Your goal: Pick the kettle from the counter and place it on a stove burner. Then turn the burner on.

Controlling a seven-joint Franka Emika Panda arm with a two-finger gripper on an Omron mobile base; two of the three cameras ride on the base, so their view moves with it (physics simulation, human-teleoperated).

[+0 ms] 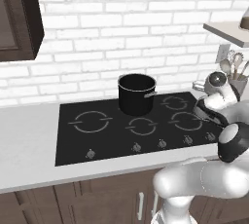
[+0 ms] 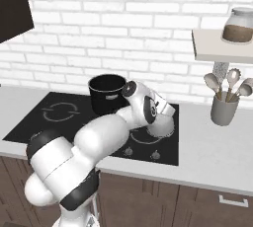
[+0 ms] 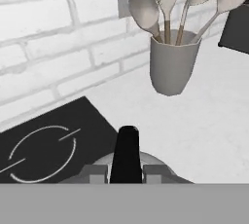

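Observation:
The silvery-grey kettle hangs off the surface near the right edge of the black stove, held by its black top handle. My gripper is shut on that handle, and the kettle's dome shows just beneath the white hand. In the hand view the stove's right rear corner with a burner ring lies to the left of the kettle, and the pale counter lies ahead. The row of knobs runs along the stove's front.
A tall black saucepan stands on the rear middle burner. A grey utensil cup with spoons sits on the counter right of the stove, close ahead of the kettle. A wall shelf holding a jar hangs above it.

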